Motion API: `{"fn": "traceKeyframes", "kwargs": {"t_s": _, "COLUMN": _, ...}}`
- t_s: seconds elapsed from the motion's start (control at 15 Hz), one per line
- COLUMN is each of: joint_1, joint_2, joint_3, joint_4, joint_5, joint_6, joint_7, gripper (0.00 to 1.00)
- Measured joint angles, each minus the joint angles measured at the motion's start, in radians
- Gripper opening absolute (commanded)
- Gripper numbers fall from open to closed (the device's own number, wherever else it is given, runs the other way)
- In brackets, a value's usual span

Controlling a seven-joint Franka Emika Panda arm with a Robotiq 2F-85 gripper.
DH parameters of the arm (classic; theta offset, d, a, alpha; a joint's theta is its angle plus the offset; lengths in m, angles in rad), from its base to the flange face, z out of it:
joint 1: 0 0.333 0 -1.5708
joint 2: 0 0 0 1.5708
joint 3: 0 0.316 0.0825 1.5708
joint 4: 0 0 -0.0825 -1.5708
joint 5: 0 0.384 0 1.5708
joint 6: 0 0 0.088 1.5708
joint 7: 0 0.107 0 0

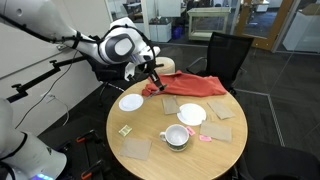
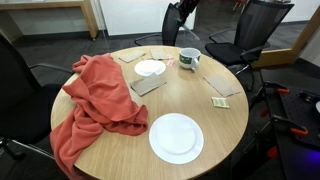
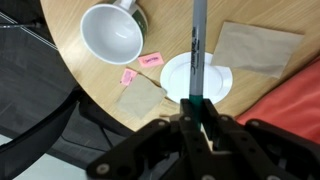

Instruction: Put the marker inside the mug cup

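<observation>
**Entry 1: claw** point(image 3: 196, 120). I am pinching the marker point(image 3: 197, 45) between my fingers point(image 3: 183, 128). The jaws are pressing on its near end. The slim shaft is running out from them toward twelve o'clock in the wrist view. In an exterior view I am hanging in the air over the eleven o'clock part of the table point(image 1: 160, 165), touching nothing on it.

**Entry 2: mug cup** point(image 3: 112, 35). It is standing upright with its mouth facing up, and no marker is showing inside. In the wrist view it is lying at ten o'clock from the marker, well apart. In an exterior view it is sitting toward the six o'clock side of the table.

**Entry 3: bystanders.**
- A white plate point(image 3: 215, 85) is lying directly under the marker's shaft.
- Two pink pieces point(image 3: 151, 60) are lying between that plate and the mug cup.
- A brown square point(image 3: 140, 97) is lying at eight o'clock from the plate.
- A red cloth point(image 3: 295, 105) is bunching up at three o'clock.

**Entry 4: progress.**
- Done, as I am judging it: the marker is off the table and in my grip.
- Left to do:
  - Carrying it toward ten o'clock until it is hanging over the mug cup's mouth.
  - Lowering it.
  - Letting it go.

I am reckoning the job at about halfway, since the mug cup is not yet under me.
</observation>
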Motion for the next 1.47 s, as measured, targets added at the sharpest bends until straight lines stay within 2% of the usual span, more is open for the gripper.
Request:
{"fn": "traceKeyframes", "kwargs": {"t_s": 0.33, "joint_1": -0.068, "joint_2": 0.002, "joint_3": 0.003, "joint_4": 0.056, "joint_5": -0.199, "joint_6": 0.001, "joint_7": 0.171, "gripper": 0.04}}
{"fn": "traceKeyframes", "kwargs": {"t_s": 0.6, "joint_1": -0.099, "joint_2": 0.015, "joint_3": 0.003, "joint_4": 0.080, "joint_5": -0.446, "joint_6": 0.002, "joint_7": 0.412, "gripper": 0.04}}
{"fn": "traceKeyframes", "kwargs": {"t_s": 0.87, "joint_1": -0.110, "joint_2": 0.055, "joint_3": -0.005, "joint_4": 0.101, "joint_5": -0.631, "joint_6": 0.003, "joint_7": 0.657, "gripper": 0.04}}
{"fn": "traceKeyframes", "kwargs": {"t_s": 1.13, "joint_1": -0.110, "joint_2": 0.120, "joint_3": -0.022, "joint_4": 0.128, "joint_5": -0.741, "joint_6": 0.002, "joint_7": 0.853, "gripper": 0.04}}
{"fn": "traceKeyframes", "kwargs": {"t_s": 1.47, "joint_1": -0.125, "joint_2": 0.205, "joint_3": -0.027, "joint_4": 0.168, "joint_5": -0.792, "joint_6": -0.006, "joint_7": 0.998, "gripper": 0.04}}
